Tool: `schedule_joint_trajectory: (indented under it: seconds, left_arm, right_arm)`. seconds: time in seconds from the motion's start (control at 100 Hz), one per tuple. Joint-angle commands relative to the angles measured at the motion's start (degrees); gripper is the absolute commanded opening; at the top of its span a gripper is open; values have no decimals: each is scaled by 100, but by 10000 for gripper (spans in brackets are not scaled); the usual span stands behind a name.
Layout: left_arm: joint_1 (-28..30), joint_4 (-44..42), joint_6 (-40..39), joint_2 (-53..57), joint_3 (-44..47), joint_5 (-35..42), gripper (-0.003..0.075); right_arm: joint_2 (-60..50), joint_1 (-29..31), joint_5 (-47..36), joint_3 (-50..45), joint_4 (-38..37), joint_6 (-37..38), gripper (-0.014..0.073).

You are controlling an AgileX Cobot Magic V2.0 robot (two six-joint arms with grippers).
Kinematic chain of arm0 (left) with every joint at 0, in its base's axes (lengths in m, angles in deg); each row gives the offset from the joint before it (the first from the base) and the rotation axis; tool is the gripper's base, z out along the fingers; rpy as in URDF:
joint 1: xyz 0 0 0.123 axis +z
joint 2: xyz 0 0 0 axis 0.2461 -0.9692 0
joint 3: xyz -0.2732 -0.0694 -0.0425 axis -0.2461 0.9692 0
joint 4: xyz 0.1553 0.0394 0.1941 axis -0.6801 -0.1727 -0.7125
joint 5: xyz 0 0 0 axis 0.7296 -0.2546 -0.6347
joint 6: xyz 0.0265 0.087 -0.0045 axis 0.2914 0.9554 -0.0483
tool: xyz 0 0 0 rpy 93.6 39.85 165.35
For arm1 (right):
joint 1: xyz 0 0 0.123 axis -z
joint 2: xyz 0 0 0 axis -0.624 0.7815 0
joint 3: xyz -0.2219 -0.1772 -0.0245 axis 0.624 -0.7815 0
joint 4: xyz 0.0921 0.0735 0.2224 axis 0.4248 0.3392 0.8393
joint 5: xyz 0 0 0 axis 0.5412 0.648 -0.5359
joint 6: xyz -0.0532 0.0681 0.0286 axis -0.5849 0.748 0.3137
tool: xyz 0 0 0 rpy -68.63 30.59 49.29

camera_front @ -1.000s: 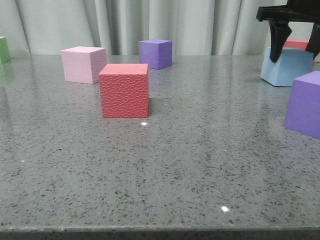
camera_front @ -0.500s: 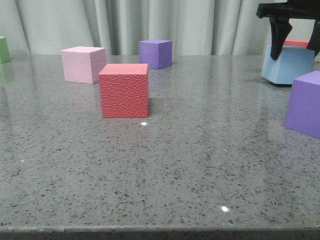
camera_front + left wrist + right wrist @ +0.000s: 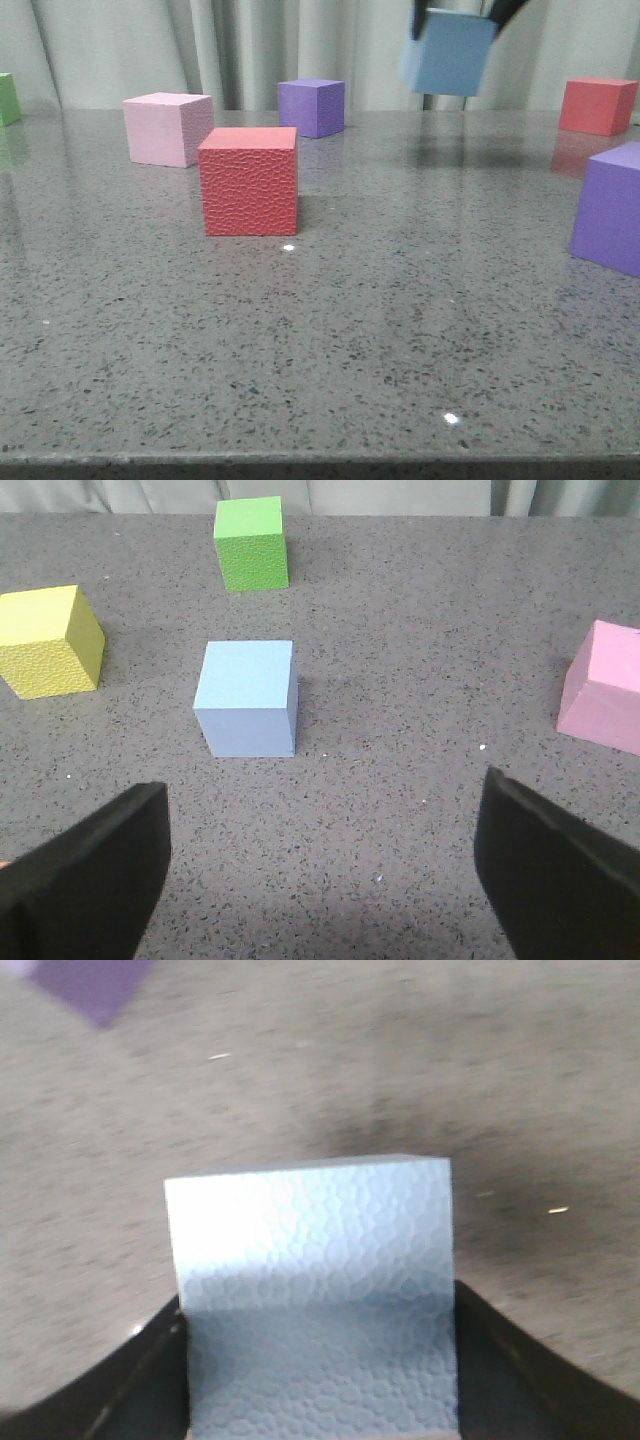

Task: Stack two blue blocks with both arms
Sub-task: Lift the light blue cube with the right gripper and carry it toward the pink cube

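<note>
My right gripper (image 3: 462, 10) is shut on a blue block (image 3: 450, 53) and holds it in the air above the back of the table, right of the middle. In the right wrist view that block (image 3: 315, 1290) fills the space between the two dark fingers (image 3: 500, 1360). A second blue block (image 3: 247, 698) rests on the table in the left wrist view, ahead of my left gripper (image 3: 322, 870). The left gripper is open and empty, its fingers (image 3: 90, 870) wide apart. That second block and the left gripper do not show in the front view.
A red cube (image 3: 248, 180), a pink cube (image 3: 166, 128) and a purple cube (image 3: 312, 107) stand left of centre. Another purple cube (image 3: 610, 205) and a red cube (image 3: 597, 105) are at the right. A green cube (image 3: 251, 542) and a yellow cube (image 3: 48, 640) stand near the second blue block.
My right gripper has lifted the blue block off the table at the far right and carried it up and to the left. The small red cube behind it is uncovered.
</note>
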Motion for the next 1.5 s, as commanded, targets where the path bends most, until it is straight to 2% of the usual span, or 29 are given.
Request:
schedule_joint_trajectory:
  seconds: [0.0, 0.22, 0.47, 0.89, 1.33, 1.49]
  left_arm:
    - [14, 13, -61, 49, -199, 307, 601]
    - [14, 13, -61, 49, -199, 218, 601]
    - [14, 13, -61, 49, -199, 218, 601]
    - [14, 13, -61, 49, -199, 218, 601]
    - [14, 13, -61, 49, -199, 218, 601]
    - [14, 13, -61, 49, -199, 218, 601]
  right_arm:
    - [-305, -228, 140, 209, -112, 289, 325]
    - [-253, -813, -166, 209, -107, 704, 325]
    - [210, -1046, 57, 648, -55, 909, 325]
    - [1102, -1055, 232, 1736, 85, 1070, 325]
    - [1293, -1055, -239, 1743, 156, 1109, 325]
    - [1295, -1055, -35, 1743, 385, 1109, 325]
